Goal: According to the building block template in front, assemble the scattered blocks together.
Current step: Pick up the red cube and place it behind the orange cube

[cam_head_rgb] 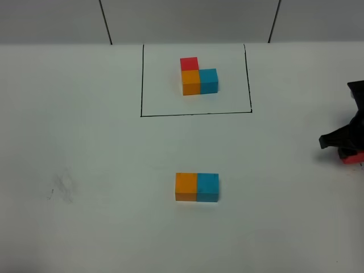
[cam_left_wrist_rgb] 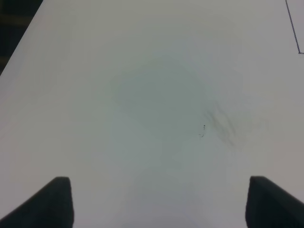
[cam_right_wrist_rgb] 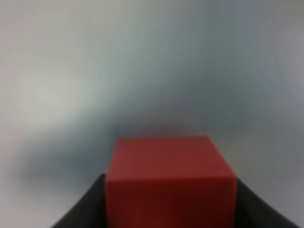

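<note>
The building block template is an L of red, orange and blue cubes inside a black drawn rectangle at the back middle. Of the scattered blocks, the orange cube and the light blue cube sit side by side, touching, at the front middle. The red cube is at the table's right edge, under my right gripper. In the right wrist view the red cube fills the space between the dark fingers, which press its sides. My left gripper is open over bare table, out of the high view.
The white table carries a faint smudge at the front left, which also shows in the left wrist view. A corner of the black rectangle line shows in the left wrist view.
</note>
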